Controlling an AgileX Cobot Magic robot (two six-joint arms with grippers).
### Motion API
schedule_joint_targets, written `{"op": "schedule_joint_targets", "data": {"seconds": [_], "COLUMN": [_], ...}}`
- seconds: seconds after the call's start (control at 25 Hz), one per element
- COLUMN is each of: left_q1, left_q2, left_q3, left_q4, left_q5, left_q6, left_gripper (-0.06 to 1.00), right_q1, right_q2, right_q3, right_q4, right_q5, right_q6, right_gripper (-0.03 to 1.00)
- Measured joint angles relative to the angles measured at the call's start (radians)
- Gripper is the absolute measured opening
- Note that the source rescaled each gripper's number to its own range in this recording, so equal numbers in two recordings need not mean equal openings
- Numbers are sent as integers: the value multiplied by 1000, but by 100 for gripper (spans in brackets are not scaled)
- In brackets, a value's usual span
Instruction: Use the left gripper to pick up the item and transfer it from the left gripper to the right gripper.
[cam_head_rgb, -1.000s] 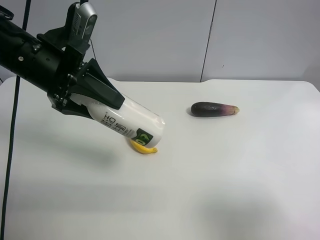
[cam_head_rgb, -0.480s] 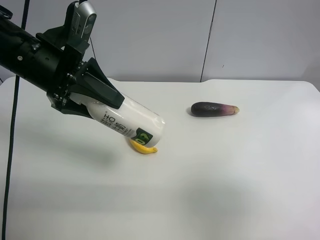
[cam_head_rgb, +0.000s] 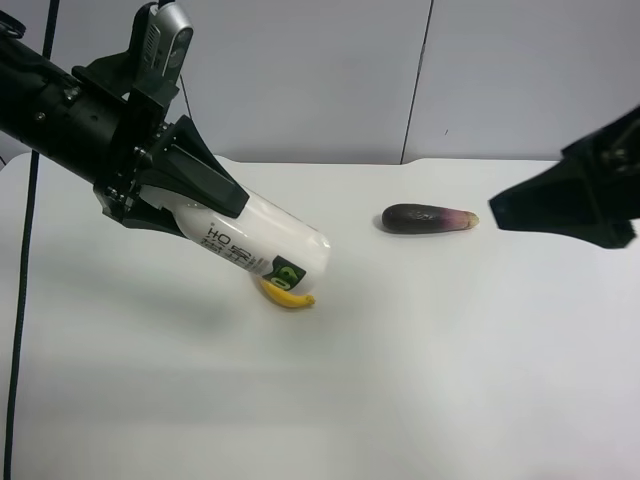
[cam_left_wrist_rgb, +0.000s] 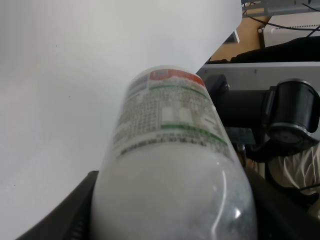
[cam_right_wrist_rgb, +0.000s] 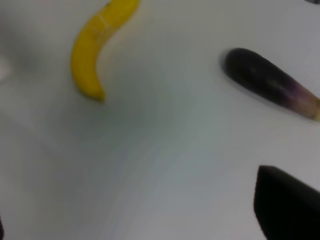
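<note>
Exterior high view checked first. Found the left end effector (cam_head_rgb: 213, 212) clamped on the item (cam_head_rgb: 280, 245), a white bottle with black lettering and a black-and-green patch, gripped at its upper end and held tilted above the surface (cam_head_rgb: 400, 380). Noted the free lower end overlapping a yellow banana (cam_head_rgb: 290, 297) in this view; cannot tell whether touching it. Logged a dark purple eggplant (cam_head_rgb: 428, 218) lying on the surface well apart from the bottle, toward the view's right. Spotted the right end effector (cam_head_rgb: 520, 212) at the view's right edge, near the eggplant's pale tip in the picture, holding nothing. Confirmed in the right wrist view: fingers (cam_right_wrist_rgb: 285, 205) spread wide apart, only bare surface between, banana and eggplant both beyond. Confirmed in the left wrist view: bottle filling the gap between the two black fingers, printed label facing the camera.
</note>
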Motion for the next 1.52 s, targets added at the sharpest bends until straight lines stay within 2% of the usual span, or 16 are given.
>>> {"op": "schedule_joint_targets", "data": {"seconds": [0.24, 0.52, 1.04, 1.32, 1.52], "left_q1": [0, 0, 0, 0, 0], "left_q2": [0, 0, 0, 0, 0], "left_q3": [0, 0, 0, 0, 0], "left_q4": [0, 0, 0, 0, 0], "left_q5": [0, 0, 0, 0, 0], "left_q6": [-1, -4, -8, -9, -9], "left_gripper": [4, 4, 4, 4, 4], "right_q1": [197, 338, 348, 348, 364], "right_q2": [221, 359, 538, 580, 605], "right_q3": [-130, -235, -318, -318, -318], "right_q4": [3, 9, 150, 157, 156], "right_q5": [-9, -23, -19, -34, -79], "right_q6": [-73, -137, -302, -345, -359], "right_gripper": [100, 100, 100, 100, 100]}}
